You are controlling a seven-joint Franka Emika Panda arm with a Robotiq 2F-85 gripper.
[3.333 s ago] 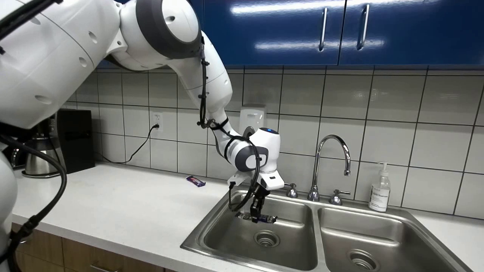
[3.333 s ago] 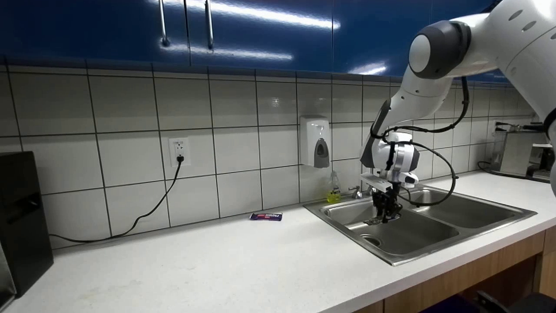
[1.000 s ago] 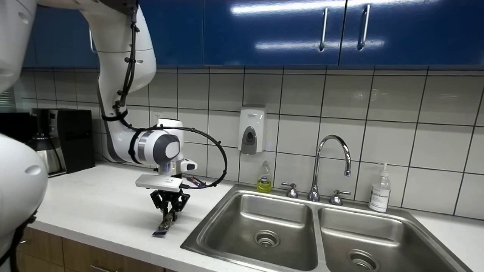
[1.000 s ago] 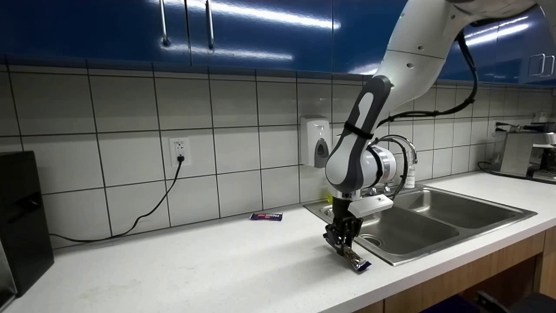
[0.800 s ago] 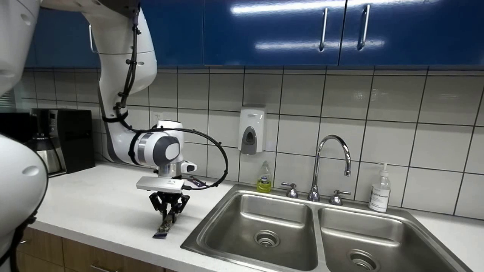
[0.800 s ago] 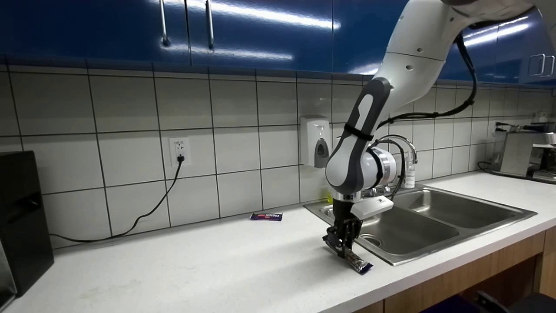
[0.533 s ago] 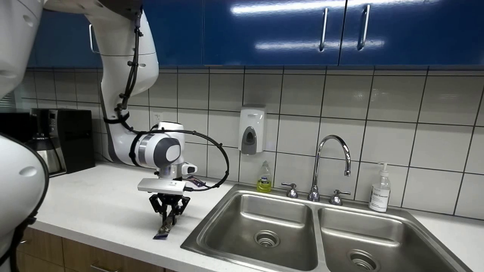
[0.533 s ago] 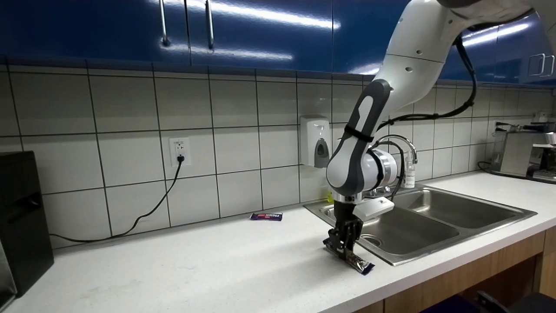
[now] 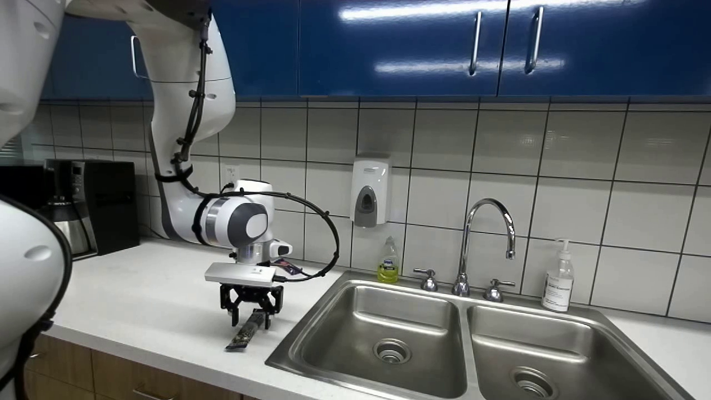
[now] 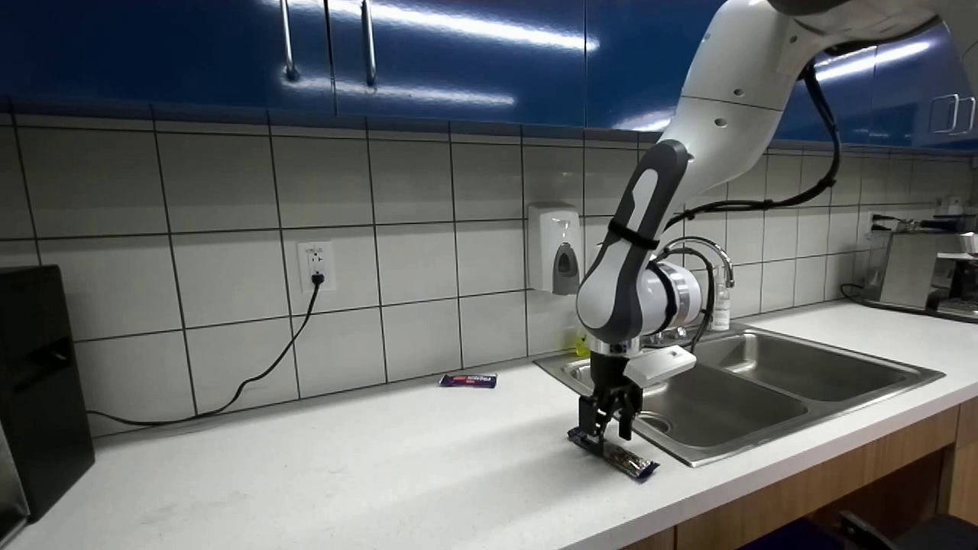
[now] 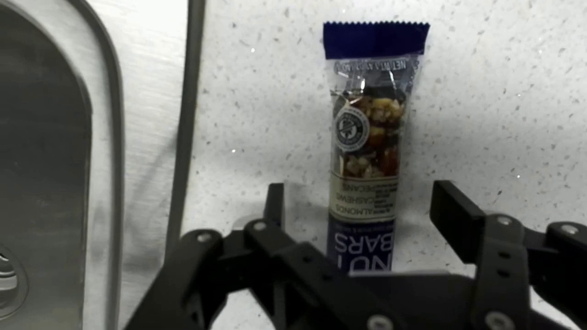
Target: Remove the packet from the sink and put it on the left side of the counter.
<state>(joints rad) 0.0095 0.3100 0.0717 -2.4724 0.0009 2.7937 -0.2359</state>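
Observation:
The packet [image 9: 244, 336], a nut bar in a clear and dark purple wrapper, lies on the off-white counter [image 9: 150, 294] just left of the sink [image 9: 465, 355]. The wrist view shows the packet [image 11: 367, 137] pointing away between two spread fingers, with a gap on either side; its near end is hidden by the gripper. My gripper [image 9: 251, 324] stands open low over the packet's back part, pointing down. In an exterior view the gripper [image 10: 613, 441] straddles the packet [image 10: 630, 461]. Both basins of the sink [image 10: 688, 451] hold nothing that I can see.
Another small purple bar [image 10: 468, 381] lies by the tiled wall, partly hidden behind the arm in an exterior view. A chrome faucet [image 9: 472, 239], a yellow soap bottle [image 9: 388, 264] and a pump bottle [image 9: 558, 280] stand behind the sink. A black machine [image 10: 42, 382] is at the counter's far left.
The packet was gripped over the sink, then carried left and lowered onto the counter. In the last half second the jaws have spread and let it go; it lies where it was.

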